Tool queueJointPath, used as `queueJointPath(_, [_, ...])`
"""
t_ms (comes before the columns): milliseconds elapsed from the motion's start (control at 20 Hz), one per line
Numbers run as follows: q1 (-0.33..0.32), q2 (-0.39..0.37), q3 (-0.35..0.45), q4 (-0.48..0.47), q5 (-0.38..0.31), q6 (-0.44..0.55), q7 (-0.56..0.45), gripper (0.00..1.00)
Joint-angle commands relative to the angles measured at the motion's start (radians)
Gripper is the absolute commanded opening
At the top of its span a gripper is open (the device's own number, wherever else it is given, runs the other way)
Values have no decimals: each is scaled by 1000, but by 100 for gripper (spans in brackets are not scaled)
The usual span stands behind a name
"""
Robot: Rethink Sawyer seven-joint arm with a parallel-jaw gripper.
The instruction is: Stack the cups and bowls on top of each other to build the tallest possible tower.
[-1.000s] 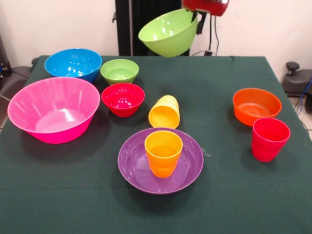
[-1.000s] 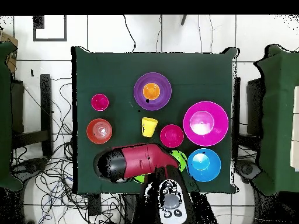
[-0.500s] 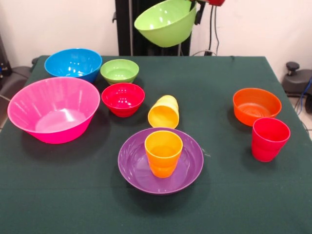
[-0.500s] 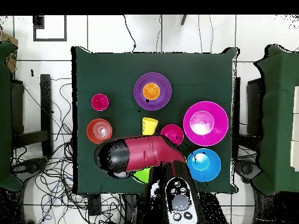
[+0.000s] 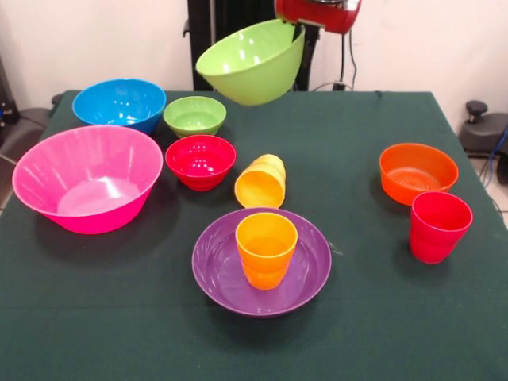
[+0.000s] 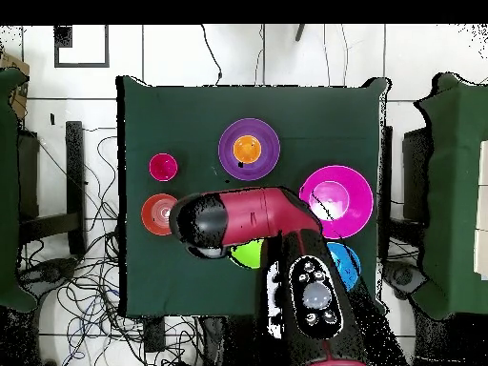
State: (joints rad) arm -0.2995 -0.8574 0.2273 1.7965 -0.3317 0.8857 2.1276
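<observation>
Gripper (image 5: 300,28) at top centre is clamping large lime green plastic bowl (image 5: 250,63), tilted, hanging above small red bowl (image 5: 200,160) and toppled yellow tumbler (image 5: 259,183).

All bowls and cups look like glossy moulded plastic. Big pink bowl (image 5: 86,178) at left: ribbed wall, shiny highlights inside. Blue bowl (image 5: 120,103) far left: smooth, glossy. Large lime green bowl (image 5: 252,62), up in the air: smooth with soft sheen. Purple bowl (image 5: 262,262) near centre: shiny, faint concentric rings. Orange cup (image 5: 266,248) standing in it: glossy, stepped sides. Orange bowl (image 5: 418,172) at right: ringed inside, glossy. Red cup (image 5: 439,225): smooth, shiny. Table (image 5: 357,333) covering: matt dark green, probably cloth. Arm shell (image 6: 250,215): glossy red, likely hard plastic.
</observation>
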Motion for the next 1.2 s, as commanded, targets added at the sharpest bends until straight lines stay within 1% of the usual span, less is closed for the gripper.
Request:
queueJointPath(50, [-21, 105, 115, -175, -89, 112, -251, 0])
queueJointPath(200, [-23, 146, 125, -235, -101, 128, -256, 0])
queueJointPath(600, [-40, 232, 161, -386, -135, 189, -320, 0])
queueJointPath(900, [-38, 327, 186, -523, -156, 224, -342, 0])
queueJointPath(1050, [-37, 353, 195, -574, -164, 254, -357, 0])
queueJointPath(1200, [-40, 366, 203, -598, -166, 265, -372, 0])
